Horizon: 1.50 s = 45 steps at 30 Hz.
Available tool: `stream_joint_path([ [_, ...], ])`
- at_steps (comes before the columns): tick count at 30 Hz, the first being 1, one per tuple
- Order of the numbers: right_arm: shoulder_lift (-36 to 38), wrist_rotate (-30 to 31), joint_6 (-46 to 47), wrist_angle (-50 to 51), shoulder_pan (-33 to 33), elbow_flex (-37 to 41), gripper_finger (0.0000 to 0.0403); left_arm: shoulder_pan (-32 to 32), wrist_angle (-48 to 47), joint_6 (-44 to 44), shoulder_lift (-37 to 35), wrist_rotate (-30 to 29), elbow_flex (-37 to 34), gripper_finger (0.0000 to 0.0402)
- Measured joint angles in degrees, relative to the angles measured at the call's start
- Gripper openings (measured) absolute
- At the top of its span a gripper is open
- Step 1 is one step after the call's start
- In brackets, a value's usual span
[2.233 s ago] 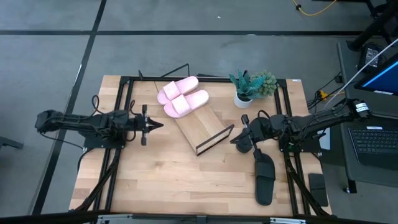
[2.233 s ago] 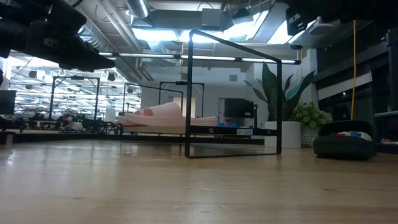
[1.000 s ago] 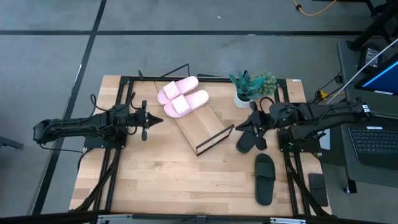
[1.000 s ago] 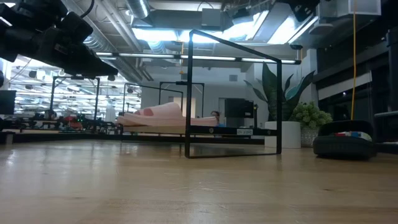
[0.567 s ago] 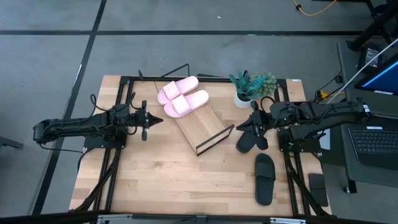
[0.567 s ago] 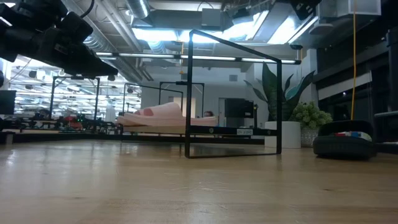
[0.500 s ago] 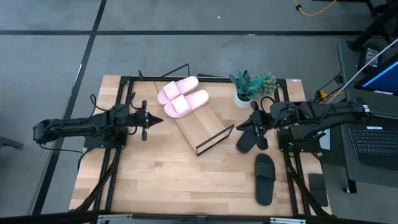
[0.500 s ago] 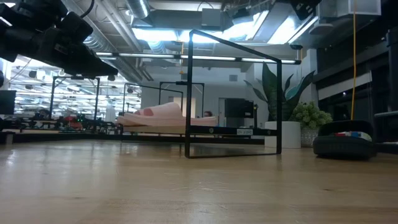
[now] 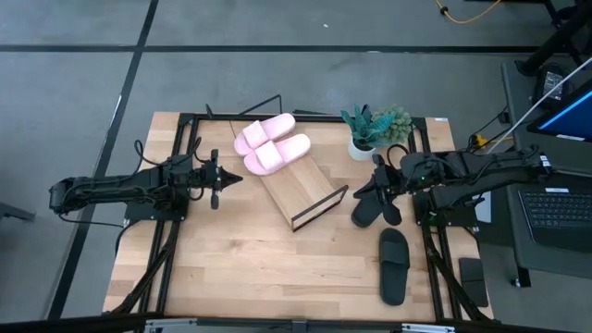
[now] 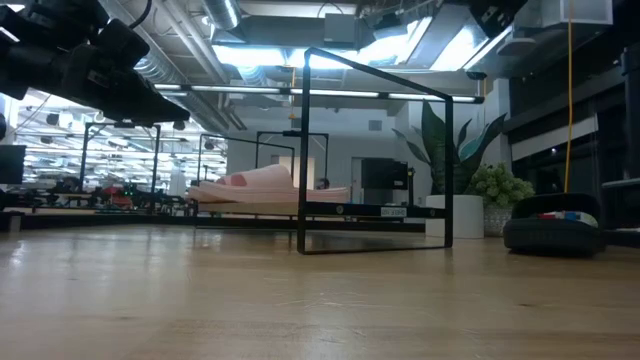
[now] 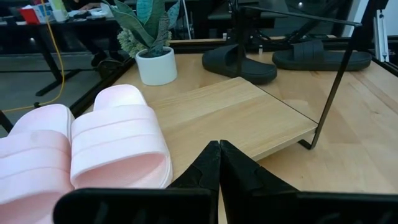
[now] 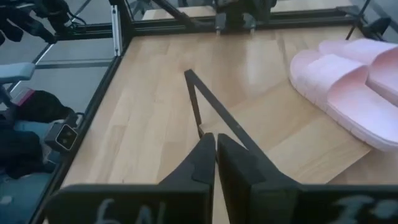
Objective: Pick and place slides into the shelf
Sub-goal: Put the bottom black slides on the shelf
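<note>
- Nearest the table's front edge, a black slide (image 9: 394,265) lies flat on the tabletop (image 9: 231,268), lengthwise toward the front, well apart from the shelf and untouched; I judge it waits its turn.
- Just beyond it, a second black slide (image 9: 367,209) lies on the table between the shelf's low end and the right arm. The right gripper (image 9: 375,188) sits directly over it, and in the right wrist view its fingers (image 12: 208,163) are pressed together with nothing between them, pointing at the shelf's wire end. The slide looks set down short of the shelf, not carried, though whether the gripper touches it cannot be told from above.
- In the middle, the shelf (image 9: 298,188) slants across the table, its black wire frame (image 9: 319,209) standing up at the low end as a stop. The lower half of the board is bare, which leaves room for the black pair.
- On the shelf's upper part, two pink slides (image 9: 268,145) lie side by side, touching, soles down on the wood, so half the task looks done.
- To the shelf's left, the left gripper (image 9: 233,181) hovers near the pink pair with its fingers (image 11: 219,167) closed on nothing, apparently waiting clear of the work.
- Farthest back, a small potted plant (image 9: 367,131) stands near the table's rear edge, just beyond the right gripper, close enough that a lift should mind it.
</note>
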<state>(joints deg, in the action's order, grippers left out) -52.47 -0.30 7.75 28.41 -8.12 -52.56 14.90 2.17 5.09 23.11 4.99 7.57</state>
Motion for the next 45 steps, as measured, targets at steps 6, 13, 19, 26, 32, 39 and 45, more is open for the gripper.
stream_joint_path([
  [6,0.0,0.1,-0.5,0.2,0.0,0.0,0.0021,0.0,0.0,0.0,0.0,0.0,0.0,0.0],
  [13,0.0,0.2,-0.5,-1.7,0.0,0.0,0.0021,0.0,0.0,0.0,0.0,0.0,0.0,0.0],
  [19,-1.1,5.0,-0.8,-0.9,0.0,-4.8,0.0021,0.0,0.0,0.0,0.0,0.0,0.0,0.0],
  [26,-5.0,5.2,-0.3,12.6,-0.2,-14.2,0.0021,0.0,0.0,0.0,0.0,0.0,0.0,0.0],
  [32,-9.2,5.2,6.9,23.4,-2.0,-19.8,0.0021,0.0,0.0,0.0,0.0,0.0,0.0,0.0],
  [39,-12.8,5.2,12.2,25.4,-4.7,-21.2,0.0021,0.0,0.0,0.0,0.0,0.0,0.0,0.0],
  [45,-14.5,5.2,16.6,26.6,-7.5,-21.2,0.0021,0.0,0.0,0.0,0.0,0.0,0.0,0.0],
])
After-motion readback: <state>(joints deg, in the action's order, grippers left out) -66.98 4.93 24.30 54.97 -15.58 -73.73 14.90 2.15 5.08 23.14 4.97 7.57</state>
